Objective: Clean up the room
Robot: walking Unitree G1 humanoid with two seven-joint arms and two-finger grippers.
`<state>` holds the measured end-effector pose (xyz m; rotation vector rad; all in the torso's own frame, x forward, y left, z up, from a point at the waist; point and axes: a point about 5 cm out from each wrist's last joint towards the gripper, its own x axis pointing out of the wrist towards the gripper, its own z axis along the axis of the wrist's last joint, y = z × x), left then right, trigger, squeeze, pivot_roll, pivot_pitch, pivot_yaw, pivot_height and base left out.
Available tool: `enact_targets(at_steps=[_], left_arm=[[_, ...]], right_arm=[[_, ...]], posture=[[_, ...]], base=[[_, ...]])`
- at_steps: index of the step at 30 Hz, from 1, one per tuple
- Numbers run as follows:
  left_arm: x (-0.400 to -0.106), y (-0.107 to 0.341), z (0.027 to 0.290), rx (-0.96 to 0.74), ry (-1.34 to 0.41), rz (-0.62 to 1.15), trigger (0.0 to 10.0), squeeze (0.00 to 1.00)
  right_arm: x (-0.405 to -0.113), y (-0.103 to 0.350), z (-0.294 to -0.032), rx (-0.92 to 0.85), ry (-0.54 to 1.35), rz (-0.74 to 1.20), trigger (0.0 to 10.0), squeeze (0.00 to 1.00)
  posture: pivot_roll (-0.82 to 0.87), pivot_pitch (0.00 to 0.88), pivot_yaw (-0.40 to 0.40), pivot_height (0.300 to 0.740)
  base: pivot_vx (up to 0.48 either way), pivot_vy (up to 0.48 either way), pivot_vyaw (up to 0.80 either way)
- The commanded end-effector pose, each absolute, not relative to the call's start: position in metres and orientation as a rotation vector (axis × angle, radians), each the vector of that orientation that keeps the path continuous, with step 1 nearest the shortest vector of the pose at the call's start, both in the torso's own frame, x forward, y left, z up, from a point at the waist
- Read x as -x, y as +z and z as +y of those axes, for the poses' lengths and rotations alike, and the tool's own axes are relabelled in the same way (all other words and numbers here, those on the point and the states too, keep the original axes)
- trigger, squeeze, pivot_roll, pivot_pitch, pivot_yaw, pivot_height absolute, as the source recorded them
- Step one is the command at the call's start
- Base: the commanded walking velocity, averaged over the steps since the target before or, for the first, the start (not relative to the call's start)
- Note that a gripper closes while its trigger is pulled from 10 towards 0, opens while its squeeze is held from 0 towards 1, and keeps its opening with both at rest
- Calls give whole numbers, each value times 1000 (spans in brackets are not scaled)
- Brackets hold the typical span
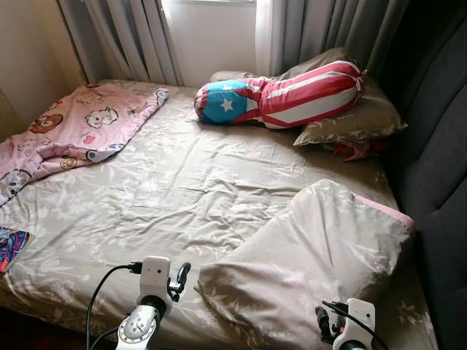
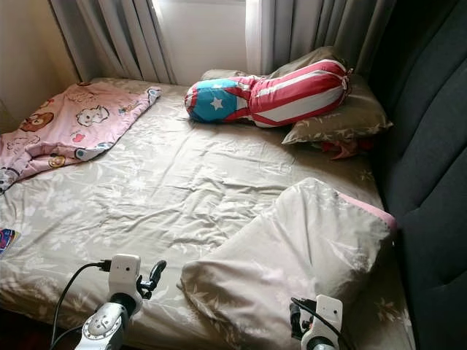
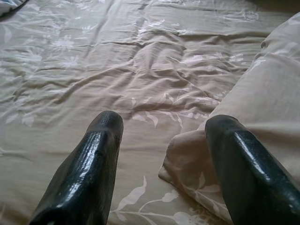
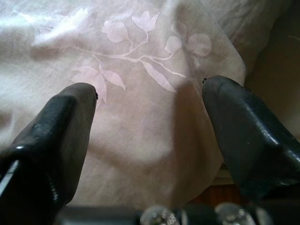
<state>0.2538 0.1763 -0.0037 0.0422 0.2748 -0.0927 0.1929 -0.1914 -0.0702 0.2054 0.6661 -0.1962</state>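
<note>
A beige floral pillow point(image 1: 314, 255) lies askew on the near right of the bed point(image 1: 168, 189), its pink edge toward the headboard. My left gripper point(image 1: 179, 278) hovers low just left of the pillow's near corner point(image 3: 187, 164), open, with one finger over that corner. Over the pillow's near edge point(image 4: 140, 122) my right gripper point(image 1: 322, 321) is open and holds nothing. A crumpled pink cartoon blanket point(image 1: 73, 131) lies at the far left. A red, white and blue bolster point(image 1: 284, 95) rests against a second pillow point(image 1: 357, 120) at the far right.
A dark padded headboard point(image 1: 438, 168) runs along the right side. Grey curtains point(image 1: 131, 36) hang behind the bed. A small colourful item point(image 1: 11, 248) lies at the bed's left edge. Something red point(image 1: 354, 149) pokes out under the far pillow.
</note>
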Motion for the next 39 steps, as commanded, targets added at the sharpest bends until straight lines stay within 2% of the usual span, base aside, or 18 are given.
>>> enact_targets(at_steps=[1,28,35,39], left_arm=[[-254,-3,177,-45,-97,276,10000,0],[-253,-2,175,-35,-100,269,10000,0],[-254,-1,175,-36,-100,264,10000,0],[-254,0,177,-38,-102,261,10000,0]], right_arm=[[-195,-68,-195,-203,-209,652,10000,0],[-219,-50,-184,-184,-169,497,10000,0],[-231,-44,-184,-188,-181,500,10000,0],[-250,-33,-177,-186,-158,472,10000,0]], posture=[[-90,8,-7,693],[-81,11,-14,670],[-75,11,-11,670],[-67,10,-9,670]], base=[[0,0,0],[0,0,0],[0,0,0],[0,0,0]])
